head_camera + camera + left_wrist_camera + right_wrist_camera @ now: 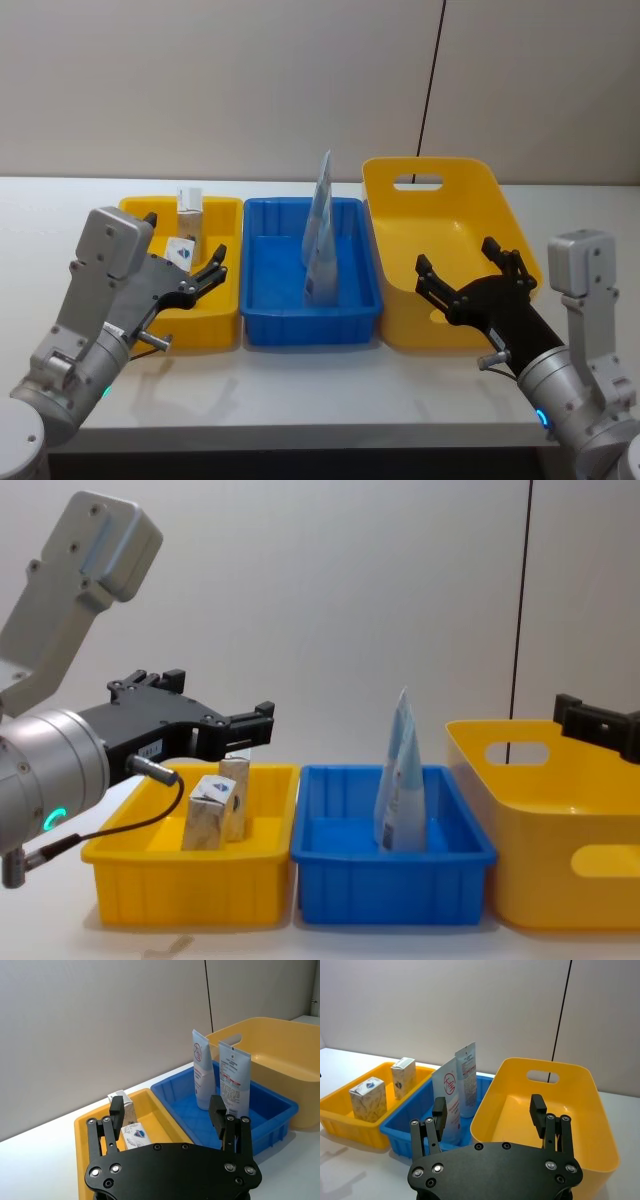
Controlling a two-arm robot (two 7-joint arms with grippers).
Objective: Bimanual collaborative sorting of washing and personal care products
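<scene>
A white cube-like pack (181, 250) (368, 1099) (210, 810) and a slim tan carton (190, 208) (403, 1076) (236, 788) stand in the small yellow bin (215, 325) on the left. Two tall pale pouches (202, 1075) (233, 1080) (449, 1100) stand upright in the blue bin (310, 325) in the middle. My left gripper (185, 243) (166, 1110) (215, 705) hovers open in front of the small yellow bin, short of the cube pack, holding nothing. Over the front of the large yellow bin (440, 215) my right gripper (458, 258) (488, 1107) hangs open with nothing in it.
The three bins sit side by side on a white table (300, 390), close to a grey wall. The large yellow bin (580, 1105) has a handle slot in its far wall and nothing inside. Bare table lies in front of the bins.
</scene>
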